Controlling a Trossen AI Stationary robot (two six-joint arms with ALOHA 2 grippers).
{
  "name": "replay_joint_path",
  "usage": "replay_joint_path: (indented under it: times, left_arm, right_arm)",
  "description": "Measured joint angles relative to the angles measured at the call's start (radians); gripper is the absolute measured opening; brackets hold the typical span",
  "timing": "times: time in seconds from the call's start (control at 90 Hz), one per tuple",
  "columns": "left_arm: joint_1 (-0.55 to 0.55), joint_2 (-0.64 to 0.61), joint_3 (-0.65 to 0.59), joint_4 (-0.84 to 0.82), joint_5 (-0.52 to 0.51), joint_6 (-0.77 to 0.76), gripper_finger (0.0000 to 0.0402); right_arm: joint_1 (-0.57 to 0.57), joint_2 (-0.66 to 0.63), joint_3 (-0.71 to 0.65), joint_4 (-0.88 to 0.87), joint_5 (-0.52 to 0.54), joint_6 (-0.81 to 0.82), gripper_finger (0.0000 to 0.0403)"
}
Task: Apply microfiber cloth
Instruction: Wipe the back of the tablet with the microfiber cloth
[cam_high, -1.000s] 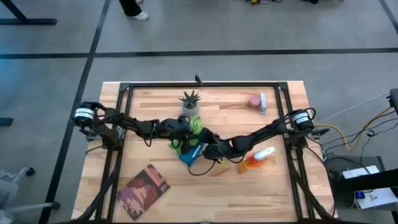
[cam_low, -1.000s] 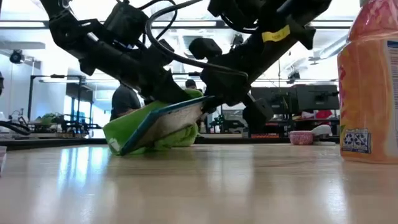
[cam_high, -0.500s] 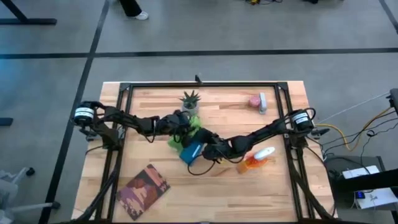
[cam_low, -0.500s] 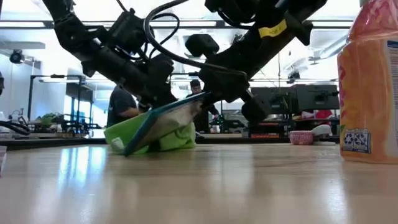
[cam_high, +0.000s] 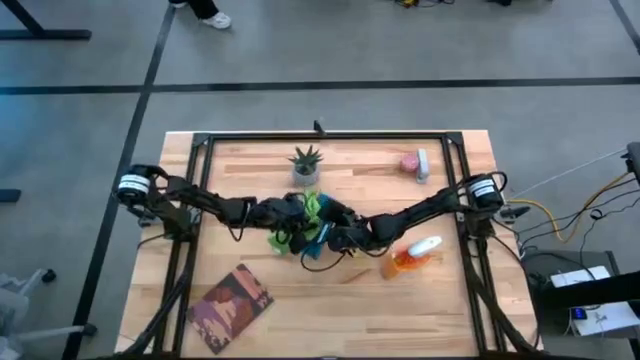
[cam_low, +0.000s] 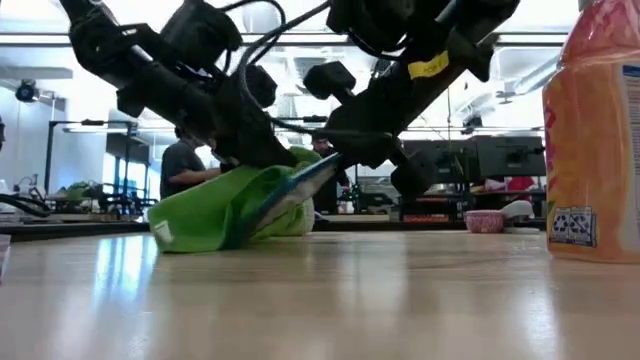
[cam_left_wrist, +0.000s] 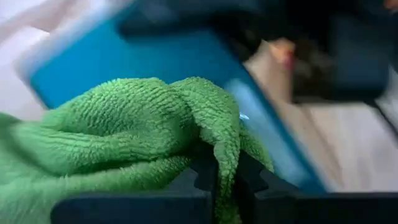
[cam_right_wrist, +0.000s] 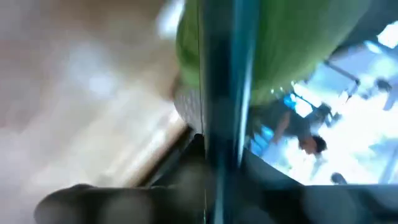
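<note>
Left gripper (cam_left_wrist: 217, 180) — fingers pinched on a fold of the bright lime-green microfiber cloth (cam_left_wrist: 118, 146) — presses it against the blue-backed flat tablet (cam_left_wrist: 149, 59) at table centre. Right gripper (cam_right_wrist: 211, 155) clamps the tablet's edge, holding it tilted, lower edge on the wooden table (cam_low: 320, 300). An orange spray bottle (cam_high: 412, 256) lies just right; a small potted plant (cam_high: 306, 163) stands beyond.

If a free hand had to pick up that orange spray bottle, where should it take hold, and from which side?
The orange spray bottle stands upright on the table, white head on top. Probably best to come in level from the side and close across the orange body, its widest and firmest part, with the fingers straddling it; the head looks too uneven.
</note>
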Motion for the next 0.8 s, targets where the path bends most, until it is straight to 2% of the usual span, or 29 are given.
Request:
replay_joint_path:
  times: [0.167,0.344,0.456,0.622,0.8]
  left_arm:
    - [-0.031,-0.001,0.001,-0.043,-0.048,-0.005,0.0000]
    - [-0.030,-0.001,-0.001,-0.239,-0.086,-0.047,0.0000]
    - [-0.037,0.003,-0.002,-0.311,-0.105,-0.080,0.0000]
    - [-0.052,0.007,-0.014,-0.273,-0.116,-0.085,0.0000]
    - [-0.055,0.010,-0.021,-0.116,-0.212,-0.031,0.0000]
  right_arm:
    - [-0.003,-0.010,0.000,-0.024,0.019,-0.001,0.0013]
    - [-0.006,-0.023,0.000,-0.109,0.127,0.015,0.0013]
    - [-0.015,-0.052,0.001,-0.149,0.146,0.070,0.0013]
    - [-0.028,-0.115,0.001,-0.207,0.139,0.175,0.0013]
    - [-0.038,-0.198,-0.001,-0.352,0.088,0.393,0.0013]
